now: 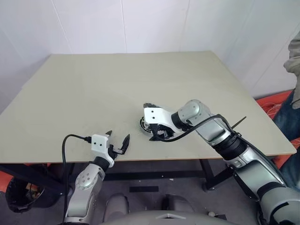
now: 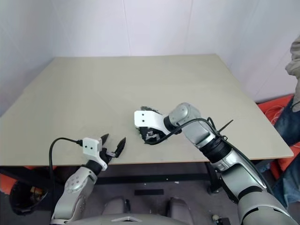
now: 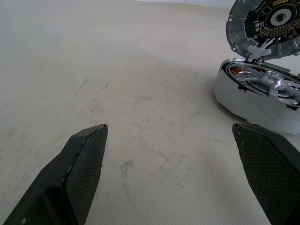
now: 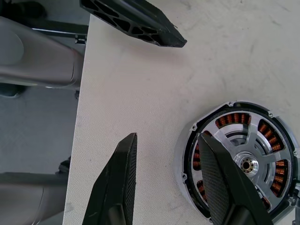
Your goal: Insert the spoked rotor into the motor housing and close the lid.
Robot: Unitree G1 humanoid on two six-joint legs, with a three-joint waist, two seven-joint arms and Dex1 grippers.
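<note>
Rotor (image 4: 248, 161) seated in housing (image 4: 187, 140), under open right gripper (image 4: 166, 180). Lid (image 3: 262, 23) ajar. Next: shut lid. Left gripper (image 3: 173, 173) open, idle.

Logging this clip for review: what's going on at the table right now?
The spoked rotor already sits inside the motor housing, copper windings showing between its spokes. The lid stands tilted up at the housing's edge, not yet closed. The right gripper hovers over the assembly, jaws apart, holding nothing. The left gripper waits open near the front edge of the table.
</note>
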